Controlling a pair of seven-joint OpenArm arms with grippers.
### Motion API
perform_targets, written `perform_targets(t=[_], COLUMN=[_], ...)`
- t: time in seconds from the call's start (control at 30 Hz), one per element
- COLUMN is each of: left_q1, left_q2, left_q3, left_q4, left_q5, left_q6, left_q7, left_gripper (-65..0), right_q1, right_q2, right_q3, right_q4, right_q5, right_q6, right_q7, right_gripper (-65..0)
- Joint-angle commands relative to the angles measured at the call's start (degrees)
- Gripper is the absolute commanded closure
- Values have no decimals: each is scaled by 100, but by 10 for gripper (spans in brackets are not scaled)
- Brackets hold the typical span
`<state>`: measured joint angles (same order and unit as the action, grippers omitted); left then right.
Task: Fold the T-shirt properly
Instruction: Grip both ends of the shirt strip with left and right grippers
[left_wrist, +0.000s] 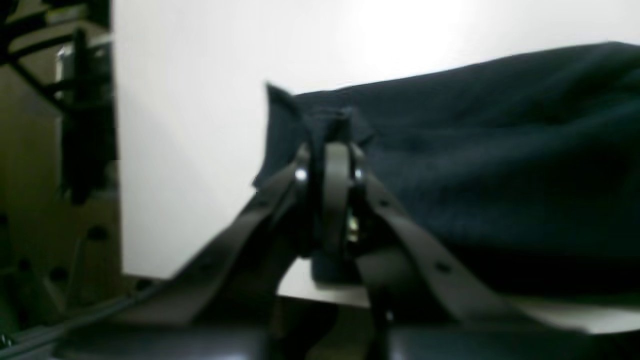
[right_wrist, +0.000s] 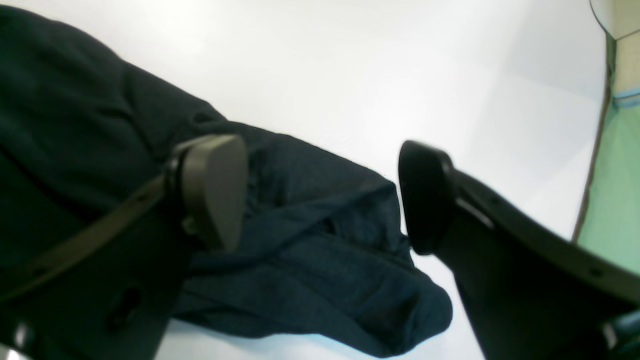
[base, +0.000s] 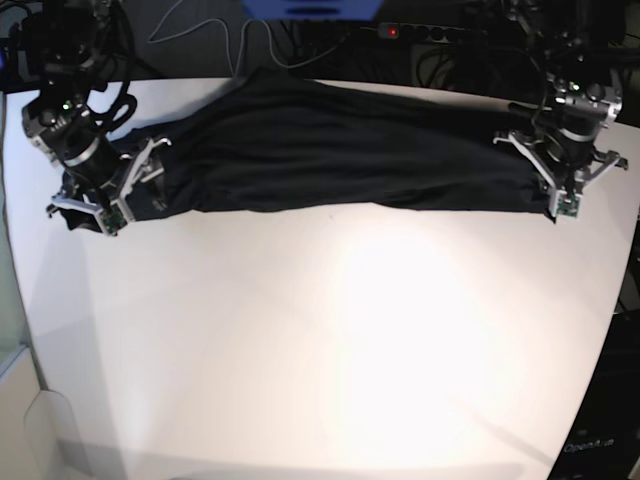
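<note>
While clamping shut on a T-shirt (left_wrist: 480, 165) corner in the left wrist view, left gripper (left_wrist: 334, 150) risking slippage; right gripper (right_wrist: 320, 195) gaping, straddling bunched cloth unheld; lying stretched along the table (base: 330, 350) far edge, sagging unevenly if lifted.

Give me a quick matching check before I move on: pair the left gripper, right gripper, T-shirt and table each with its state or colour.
Things:
1. left gripper
2. right gripper
3. T-shirt
4. table

States:
a. white
b. open, straddling fabric
c. black, stretched between both arms
d. shut on a fabric corner

Pairs: 1-d, 2-b, 3-c, 4-a
</note>
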<state>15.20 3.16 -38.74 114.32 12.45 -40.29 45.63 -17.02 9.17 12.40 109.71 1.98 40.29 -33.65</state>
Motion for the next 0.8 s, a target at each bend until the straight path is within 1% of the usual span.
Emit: perform_targets(t=[0.0,0.2,0.4,0.63,0.67,0.7,0.73,0.77], left_q1=[-4,14,31,-30,-30,-30,-30,-30], left_q2=[-30,-30,-21,-21,-21,-21,-21,-21], left_q3=[-69,-403,-420,-420,-420,-420,-420,-420], left_q4=[115,71,53,-289,-298,-298,-289,-263], left_q5=[-62,-62,-54,-54,-62,-62,-62,-62], left_q6=[29,29,29,29,29,29,29,29], left_q7=[-154,-180,-171,-171,-171,-171,-171,-171], left_gripper=[-12,-12,-12,-17,-27,-56,-93,-149], right_q1=[53,62,141,141,141,141,141,141], right_q2=[55,55,55,55,55,55,55,55], right_q3=[30,21,21,21,12,12,12,12], right_q4=[84,84,84,84,84,84,84,84], right_q5=[53,53,53,53,53,53,53,53], right_q6=[-29,-29,-29,-29,-29,-29,-29,-29], right_q7=[134,134,134,134,134,134,134,134], right_gripper=[-470,-470,-470,-470,-470,-472,-472,-472])
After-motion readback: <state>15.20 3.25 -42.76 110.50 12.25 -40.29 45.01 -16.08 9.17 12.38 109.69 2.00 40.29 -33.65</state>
